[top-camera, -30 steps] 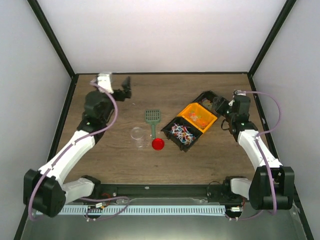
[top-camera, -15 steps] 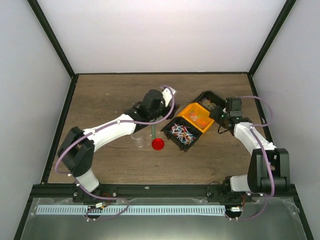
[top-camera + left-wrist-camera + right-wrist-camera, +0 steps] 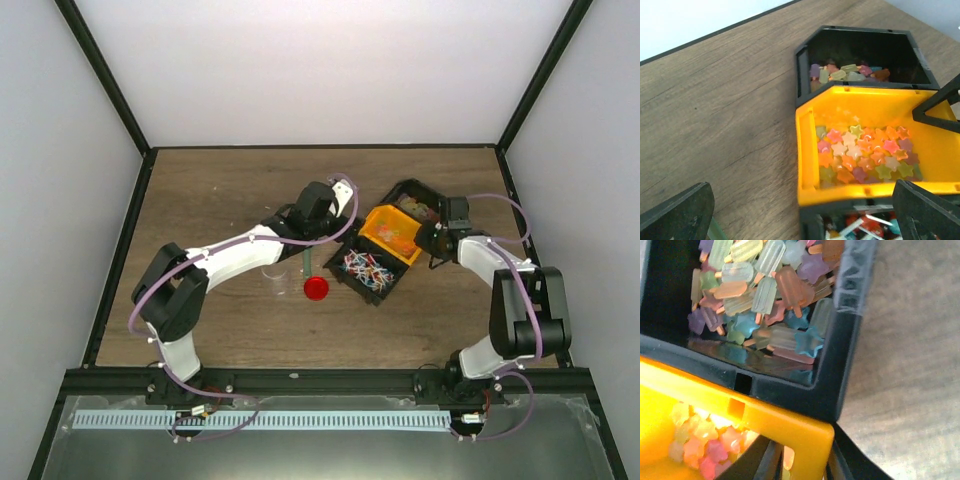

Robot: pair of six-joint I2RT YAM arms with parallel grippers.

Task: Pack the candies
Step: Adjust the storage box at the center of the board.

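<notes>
The left gripper (image 3: 802,192) stands wide, its two dark fingers (image 3: 677,215) at the lower corners of the left wrist view with nothing held between them. Just ahead of the gap sits a yellow tub (image 3: 807,150), its near rim about level with the fingertips; star candies (image 3: 865,155) in pink, orange, yellow and green lie heaped on its floor. Beyond it, against its far wall, a black tub (image 3: 860,32) holds pale ice-lolly candies (image 3: 845,74) along its near side. Nearest the fingers, under the yellow rim, red, white and blue stick candies (image 3: 865,230) show in a second black tub (image 3: 372,296). The brown wooden table (image 3: 715,100) spreads away past the left-hand finger.

The right gripper (image 3: 802,462) is narrow; its fingers (image 3: 757,462) sit one on each side of the yellow tub's corner, very close to it, but whether they pinch the wall I cannot tell. Just past the fingertips lies the corner of the first black tub, packed with ice-lolly candies.

Back from the left fingers, along that forearm, a clear jar (image 3: 272,268) and a round red lid (image 3: 316,289) rest on the table apart from each other; between them a green scoop (image 3: 305,262) shows only its handle from under the arm.
</notes>
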